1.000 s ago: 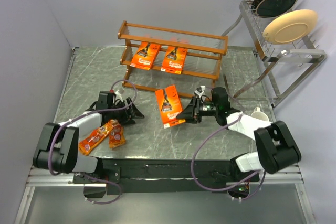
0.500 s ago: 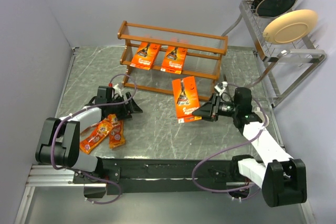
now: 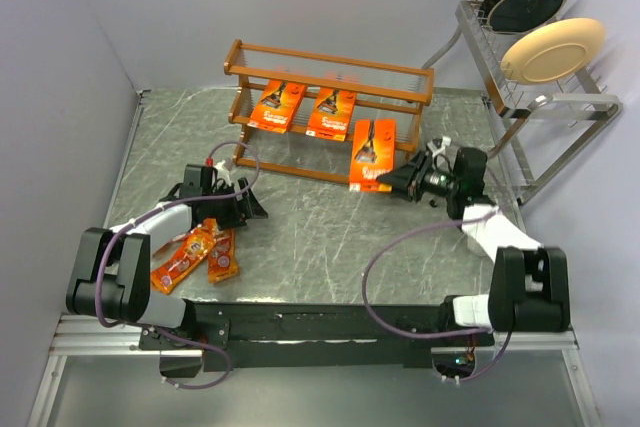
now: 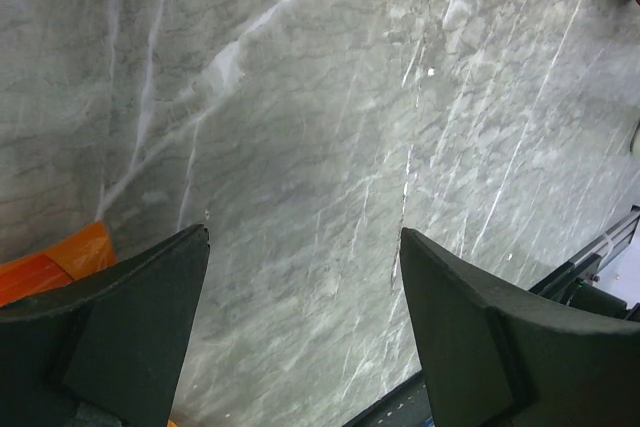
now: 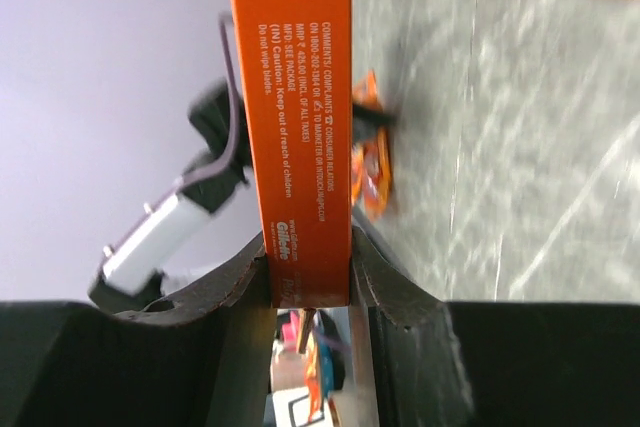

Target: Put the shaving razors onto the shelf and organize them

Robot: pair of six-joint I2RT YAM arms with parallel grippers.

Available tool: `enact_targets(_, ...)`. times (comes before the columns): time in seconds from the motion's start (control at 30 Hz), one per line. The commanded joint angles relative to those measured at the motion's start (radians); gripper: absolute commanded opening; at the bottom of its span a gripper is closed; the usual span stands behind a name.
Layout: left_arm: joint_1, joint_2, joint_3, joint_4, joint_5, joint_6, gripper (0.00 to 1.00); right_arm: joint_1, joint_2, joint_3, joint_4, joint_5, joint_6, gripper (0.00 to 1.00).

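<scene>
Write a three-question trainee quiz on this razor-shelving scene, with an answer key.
1. True or false: the left claw grips a razor pack.
2. How many large packs lie on the shelf, free of any claw? A one, B two, C three.
3. Fill in: the third large pack is clamped by the ____ claw.
Key: 1 false; 2 B; 3 right claw.

razor pack (image 5: 300, 127) edge, "Gillette", "Keep out of reach of children"
</scene>
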Motion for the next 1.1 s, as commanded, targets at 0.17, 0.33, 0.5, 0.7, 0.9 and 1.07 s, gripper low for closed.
enact_targets(0.17, 0.011, -0.020, 0.006, 0.019, -0.001, 0.022, 0.82, -0.033, 0.214, 0.253, 0.103, 0.036, 0.041, 0.13)
enact_targets(0.33, 0.012, -0.028, 0.010, 0.001, -0.002, 0.034, 0.82, -0.044, 0.307, 0.302, 0.105, 0.051, 0.067, 0.14)
enact_targets(0.5, 0.012, -0.025, 0.006, -0.001, -0.007, 0.039, 0.82, -0.044, 0.364, 0.358, 0.089, 0.063, 0.078, 0.16)
enact_targets(0.7, 0.012, -0.014, 0.012, -0.009, -0.004, 0.044, 0.82, -0.044, 0.418, 0.446, -0.062, 0.088, 0.050, 0.36)
enact_targets(0.9, 0.012, -0.015, 0.003, 0.005, -0.001, 0.034, 0.82, -0.045, 0.380, 0.413, -0.141, 0.115, 0.058, 0.58)
enact_targets(1.07, 0.012, -0.017, -0.005, 0.016, 0.001, 0.027, 0.82, -0.047, 0.332, 0.368, -0.176, 0.114, 0.052, 0.63)
